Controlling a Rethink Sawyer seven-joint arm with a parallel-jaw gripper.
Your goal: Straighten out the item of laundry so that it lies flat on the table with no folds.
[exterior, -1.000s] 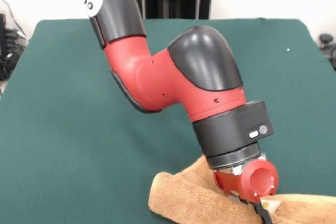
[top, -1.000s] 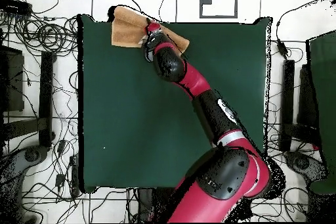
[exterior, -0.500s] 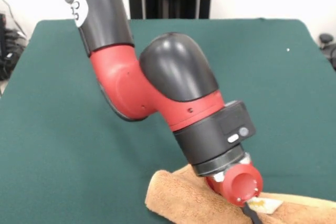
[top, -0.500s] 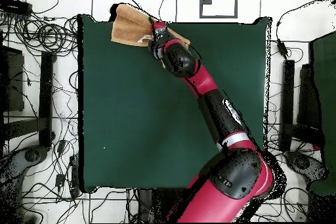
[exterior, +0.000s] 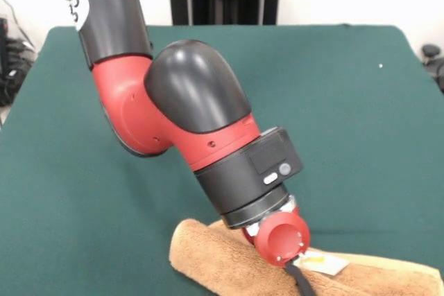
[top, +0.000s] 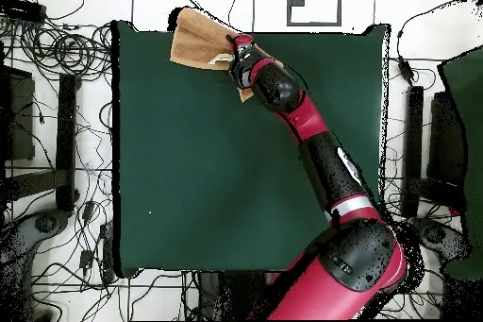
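Front view: the orange-tan towel (exterior: 229, 265) is seen bunched at 6 o'clock on the green table (exterior: 361, 102); the gripper (exterior: 300, 276) is pressed onto it, its grip impossible to tell. Overhead view: the towel (top: 200, 42) is found at 12 o'clock, overhanging the table (top: 189, 167) edge.

I am looking at a robotics lab: a red and black arm (top: 316, 148) is reaching over a table (top: 189, 148) covered in green felt, loose cables (top: 57, 49) are sprawling across the white floor, and black stands (top: 66, 139) are flanking the table.
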